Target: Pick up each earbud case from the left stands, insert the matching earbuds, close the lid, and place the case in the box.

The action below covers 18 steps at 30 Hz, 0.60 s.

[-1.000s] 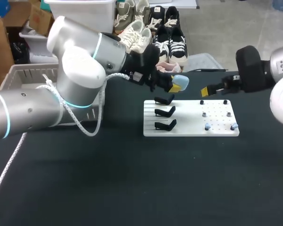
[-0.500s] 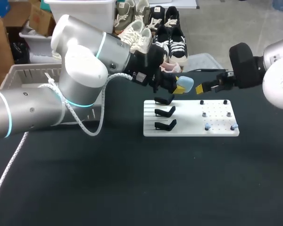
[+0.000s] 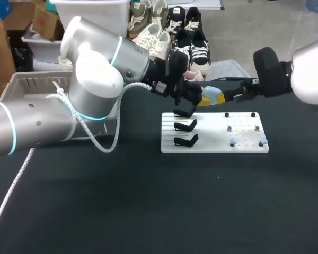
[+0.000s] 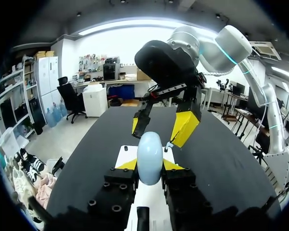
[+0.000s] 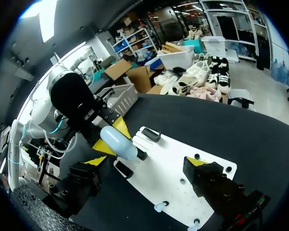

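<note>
Gripping a pale blue earbud case (image 4: 150,156) between its two yellow tips, the left claw (image 4: 149,164) hangs in the air over the far edge of the white board (image 3: 212,144), just above the rearmost of the three black stands (image 3: 185,126), all of which stand bare. The case is lifted clear of the board, its rounded end sticking out past the fingers toward the right arm. The right claw (image 3: 226,98) faces it from the other side with its fingers spread wide and nothing held between them. Its yellow tips are just beside the nose of the case, and from the left wrist view one tip seems very close to it, though contact cannot be made out. On the right half of the board, among small pegs, sit two pale blue earbuds (image 3: 233,142), well apart from each other. A white slatted box (image 3: 26,84) stands at the left edge of the dark desk (image 3: 148,201), behind the left arm.
</note>
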Motion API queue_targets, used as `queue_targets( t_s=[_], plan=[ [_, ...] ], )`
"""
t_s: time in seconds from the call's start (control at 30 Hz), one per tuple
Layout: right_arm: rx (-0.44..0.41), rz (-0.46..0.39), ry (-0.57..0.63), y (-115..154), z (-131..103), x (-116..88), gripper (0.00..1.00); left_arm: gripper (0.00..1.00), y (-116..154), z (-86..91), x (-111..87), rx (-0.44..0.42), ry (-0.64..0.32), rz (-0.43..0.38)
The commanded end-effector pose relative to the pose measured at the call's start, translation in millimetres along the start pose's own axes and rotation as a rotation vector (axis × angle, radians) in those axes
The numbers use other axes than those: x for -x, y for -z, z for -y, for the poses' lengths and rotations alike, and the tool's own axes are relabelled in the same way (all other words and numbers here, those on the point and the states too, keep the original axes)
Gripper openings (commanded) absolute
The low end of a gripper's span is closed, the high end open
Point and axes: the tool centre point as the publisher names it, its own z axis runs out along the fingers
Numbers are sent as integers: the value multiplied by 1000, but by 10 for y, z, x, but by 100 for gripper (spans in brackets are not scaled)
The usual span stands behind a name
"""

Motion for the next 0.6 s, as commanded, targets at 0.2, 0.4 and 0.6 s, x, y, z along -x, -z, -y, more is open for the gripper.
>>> queue_targets(
  t_s=[0.2, 0.4, 0.6],
  plan=[
    [28, 1, 6, -35, 30, 54, 100, 0, -35, 24, 2, -15, -5, 1],
    [23, 6, 10, -3, 29, 84, 100, 0, -59, 54, -22, -23, -1, 0],
    [7, 13, 13, 52, 44, 119, 100, 0, -52, 86, -30, -28, -3, 7]
  ],
)
